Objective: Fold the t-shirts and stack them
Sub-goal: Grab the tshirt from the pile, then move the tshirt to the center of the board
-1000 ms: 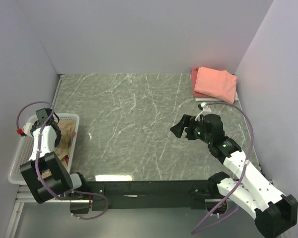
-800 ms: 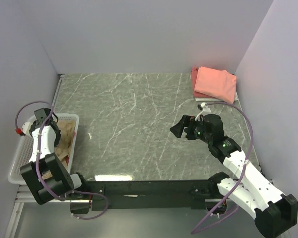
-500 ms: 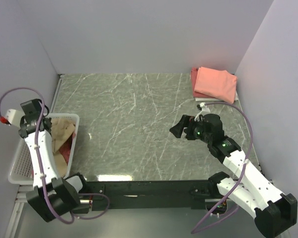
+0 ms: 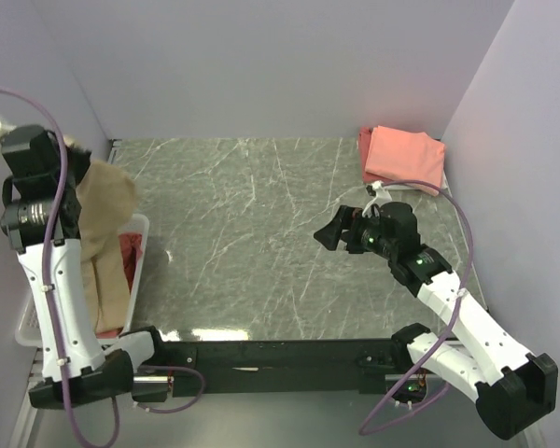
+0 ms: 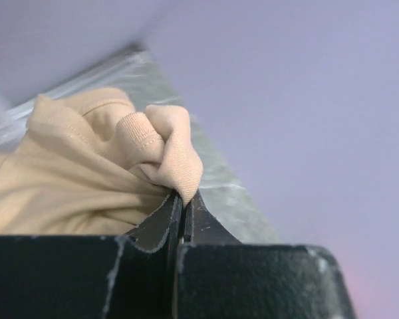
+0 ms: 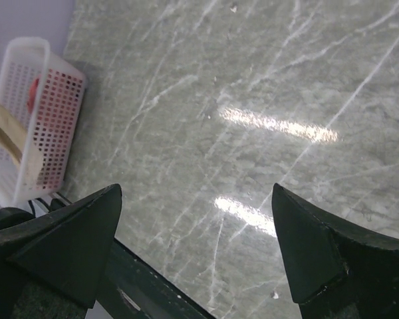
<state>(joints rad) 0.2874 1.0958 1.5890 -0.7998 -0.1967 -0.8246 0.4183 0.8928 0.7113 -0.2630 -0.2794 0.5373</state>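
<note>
- The left gripper [image 5: 183,203] is held high beside the left wall. Its jaws are pressed together on a bunched fold of the tan t-shirt [image 4: 101,219].
- The tan t-shirt hangs from that grip in a long drape, and its lower end reaches down into the white mesh basket [image 4: 141,233] at the table's left edge.
- Inside the basket, just beside the hanging cloth, part of a dusty red t-shirt [image 4: 131,254] shows.
- The green marbled table [image 4: 243,215] catches bright glare streaks near its front edge.
- The right gripper [image 4: 329,237] hovers over the right half of the table, pointing left. Its jaws are spread wide with nothing in them, and in the wrist view only marble shows between its fingers [image 6: 73,246].
- In the far right corner, a folded salmon-pink t-shirt [image 4: 408,157] lies on top of a folded reddish t-shirt [image 4: 365,149]. This stack is well apart from both grippers.
</note>
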